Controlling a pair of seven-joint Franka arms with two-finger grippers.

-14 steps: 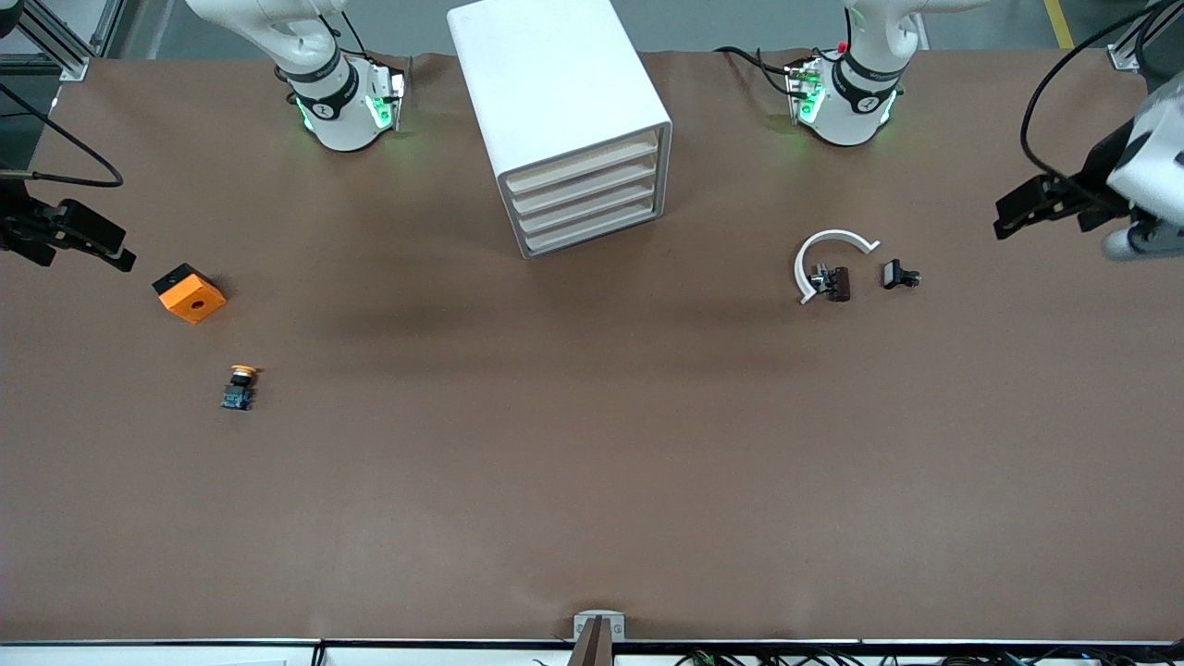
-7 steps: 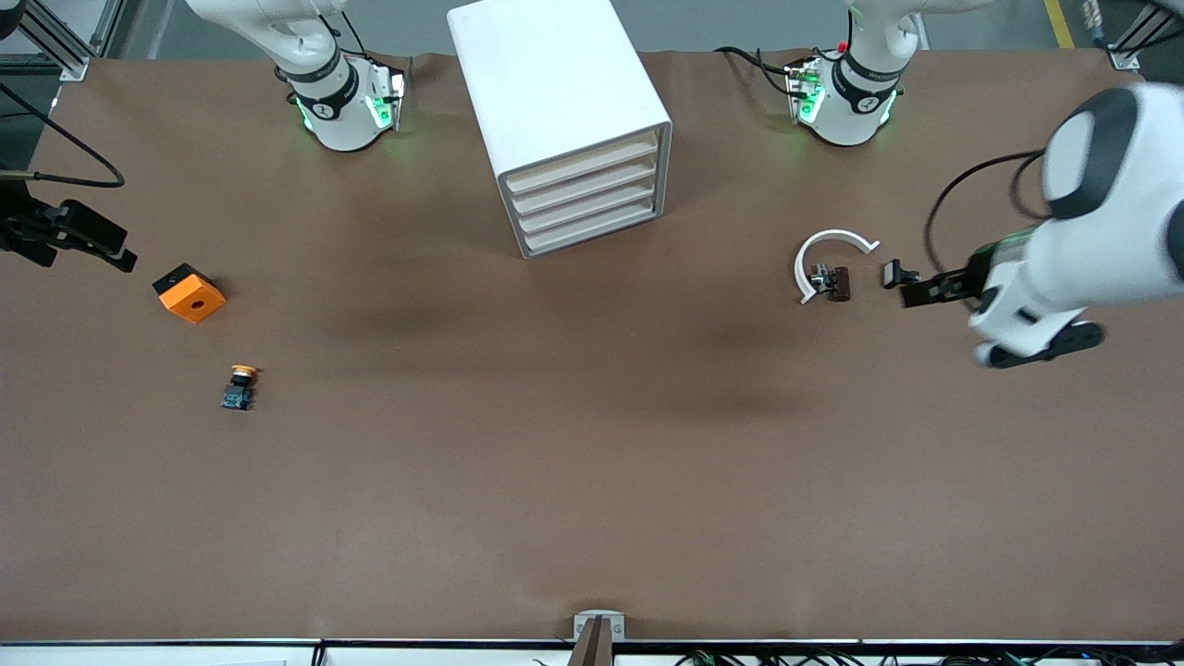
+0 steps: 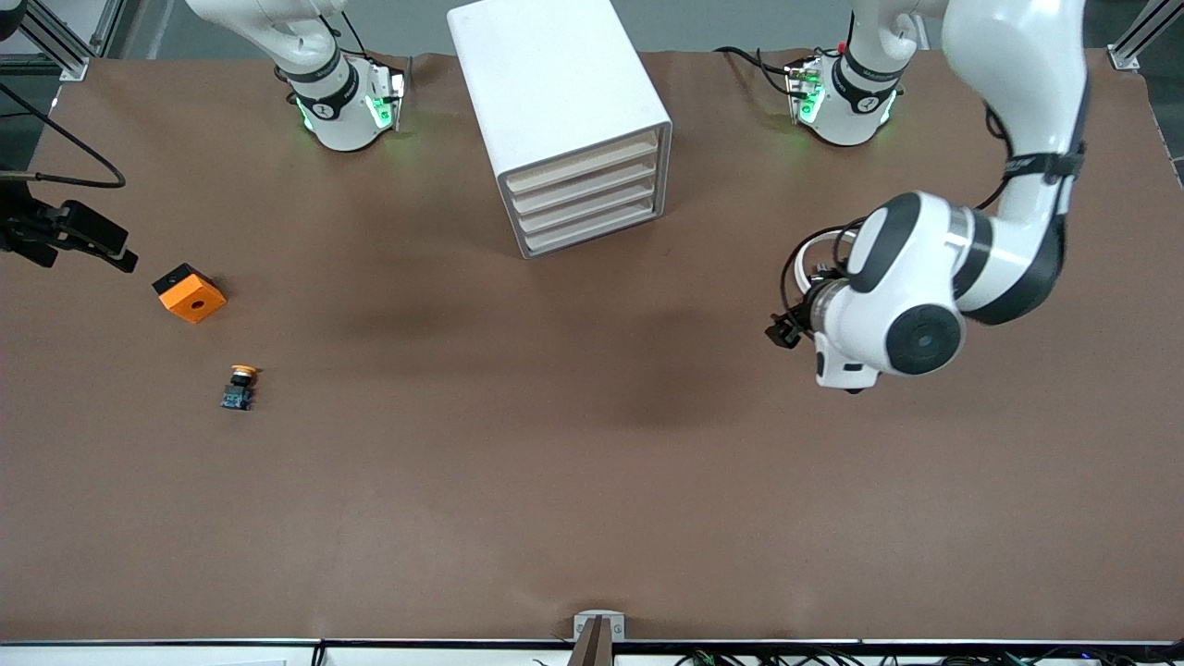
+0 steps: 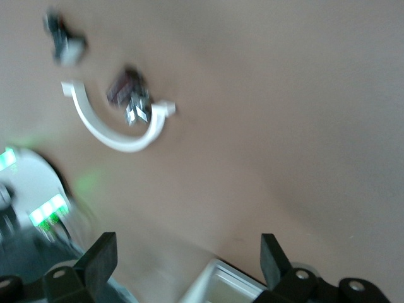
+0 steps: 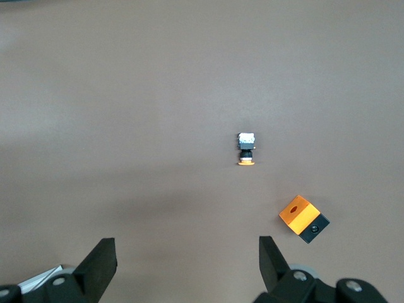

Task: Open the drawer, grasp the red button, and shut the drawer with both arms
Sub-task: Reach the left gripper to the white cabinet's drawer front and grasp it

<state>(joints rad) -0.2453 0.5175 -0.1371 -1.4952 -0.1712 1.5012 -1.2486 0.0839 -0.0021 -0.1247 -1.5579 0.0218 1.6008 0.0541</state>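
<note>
Front view: a white four-drawer cabinet point(image 3: 564, 129) stands between the two arm bases, all its drawers shut, so the task is at its first step, opening a drawer. The left gripper point(image 3: 784, 330) hangs over the table toward the left arm's end, just beside a white curved piece point(image 3: 807, 252) that the arm mostly hides. The right gripper point(image 3: 88, 242) waits at the right arm's end, near an orange cube point(image 3: 189, 292). Nearer the camera lies a small button with a yellow-orange cap point(image 3: 240, 387). No red-capped button shows; it may be in a drawer. Left wrist view: the left gripper's fingers point(image 4: 101, 259) stand wide apart and empty above the curved piece and two small dark parts point(image 4: 129, 95). Right wrist view: its fingers point(image 5: 101, 262) are also wide and empty. The next move likely calls for a gripper to reach a drawer front
</note>
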